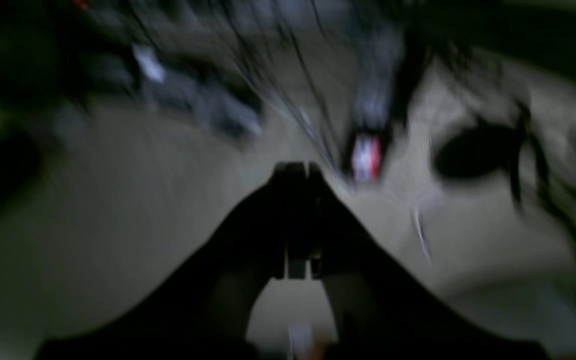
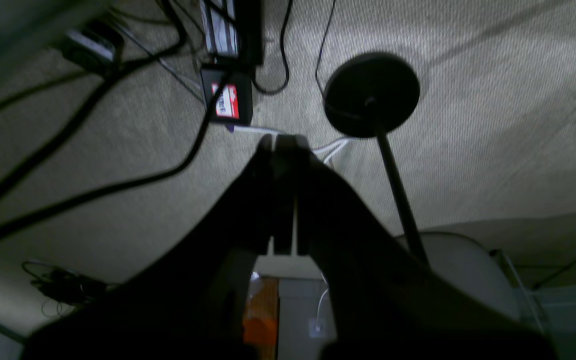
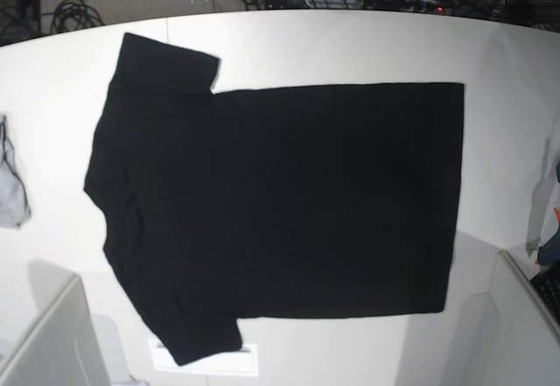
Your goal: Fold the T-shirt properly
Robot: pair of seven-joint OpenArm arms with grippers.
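Note:
The T-shirt (image 3: pixel 280 198) lies spread flat on the white table (image 3: pixel 350 49) in the base view, plain black side up, collar and sleeves toward the left, hem toward the right. Both grippers' tips show at the top edge of the base view. In the left wrist view, which is heavily blurred, my left gripper (image 1: pixel 298 167) is shut with nothing in it, over carpeted floor. In the right wrist view my right gripper (image 2: pixel 284 140) is likewise shut and empty above the floor. The shirt does not appear in either wrist view.
A small grey cloth (image 3: pixel 12 189) lies at the table's left edge. A white slip (image 3: pixel 210 360) pokes out under the shirt's lower sleeve. Cables (image 2: pixel 118 185), a black box with a red label (image 2: pixel 227 102) and a round black stand base (image 2: pixel 371 94) lie on the floor.

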